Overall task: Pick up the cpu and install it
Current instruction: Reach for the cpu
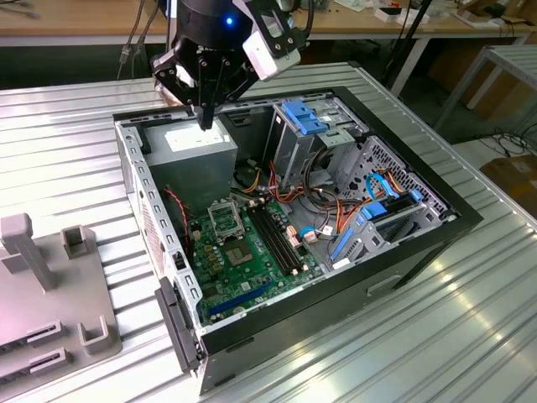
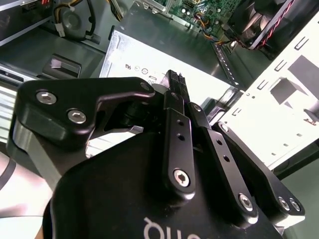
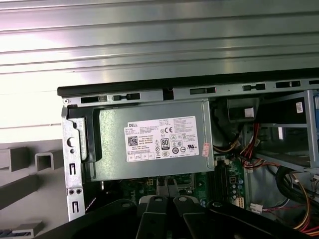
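Gripper (image 1: 205, 117) hangs point-down directly above the grey power supply (image 1: 197, 144), its tip just clear of that unit's top face. The arm (image 1: 210, 21) stands almost upright over the power supply. Its black linkage bars spread wide at the wrist and converge to one narrow point. In the second wrist view the fingers (image 2: 178, 134) lie side by side with no gap showing between them, so the pincer reads as clenched and empty. The labelled face of the power supply fills the space beyond the fingertips in both wrist views. The power supply sits in a corner of the open computer case (image 1: 461, 214). The green motherboard (image 1: 252, 273) lies on the case floor just beside it, on the side nearer the exterior camera. The cpu (image 1: 225, 222) seems to be the dark square inside the silver socket frame (image 1: 210, 210), close to the power supply's near edge and well below the gripper. It is too small to be sure.
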Controlling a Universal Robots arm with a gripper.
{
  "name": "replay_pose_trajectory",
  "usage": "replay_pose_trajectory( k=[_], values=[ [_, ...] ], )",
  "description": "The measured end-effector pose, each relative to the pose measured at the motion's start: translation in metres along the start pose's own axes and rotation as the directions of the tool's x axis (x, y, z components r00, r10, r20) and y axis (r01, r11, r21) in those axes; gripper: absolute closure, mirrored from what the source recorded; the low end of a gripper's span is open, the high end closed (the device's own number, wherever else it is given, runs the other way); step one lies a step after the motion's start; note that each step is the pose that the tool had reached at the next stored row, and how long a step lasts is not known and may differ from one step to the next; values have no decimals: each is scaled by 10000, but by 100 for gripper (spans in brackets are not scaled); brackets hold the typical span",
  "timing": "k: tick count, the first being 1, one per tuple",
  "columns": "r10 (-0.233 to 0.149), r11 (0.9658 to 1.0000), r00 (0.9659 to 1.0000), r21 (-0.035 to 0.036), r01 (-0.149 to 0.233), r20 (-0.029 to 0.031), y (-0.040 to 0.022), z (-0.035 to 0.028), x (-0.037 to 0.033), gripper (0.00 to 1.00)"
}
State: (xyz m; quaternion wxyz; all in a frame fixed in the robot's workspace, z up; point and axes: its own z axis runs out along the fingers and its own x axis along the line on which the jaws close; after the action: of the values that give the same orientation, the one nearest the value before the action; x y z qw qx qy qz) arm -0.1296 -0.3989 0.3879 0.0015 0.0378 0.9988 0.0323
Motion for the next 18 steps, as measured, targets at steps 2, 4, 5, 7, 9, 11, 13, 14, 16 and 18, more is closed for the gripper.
replay_pose_trajectory(
  k=[2, 4, 5, 7, 9, 11, 13, 14, 16, 18],
  values=[
    [-1, 10000, 10000, -10, 1, -5, -1, 1, 9, 89],
    [1, 10000, 10000, -16, -1, -8, -1, 2, 15, 89],
    [1, 10000, 10000, -19, -1, -10, -1, 3, 17, 89],
    [1, 10000, 10000, -23, -1, -14, -2, 3, 23, 89],
    [1, 10000, 10000, -27, -1, -18, -3, 4, 29, 89],
    [1, 10000, 10000, -31, -1, -21, -3, 6, 34, 89],
    [1, 10000, 10000, -34, -1, -25, -4, 6, 40, 89],
    [1, 10000, 10000, -35, -1, -27, -4, 7, 42, 89],
    [2, 10000, 10000, -39, -2, -31, -4, 8, 48, 89],
    [2, 10000, 10000, -43, -2, -36, -5, 9, 52, 89]
  ],
)
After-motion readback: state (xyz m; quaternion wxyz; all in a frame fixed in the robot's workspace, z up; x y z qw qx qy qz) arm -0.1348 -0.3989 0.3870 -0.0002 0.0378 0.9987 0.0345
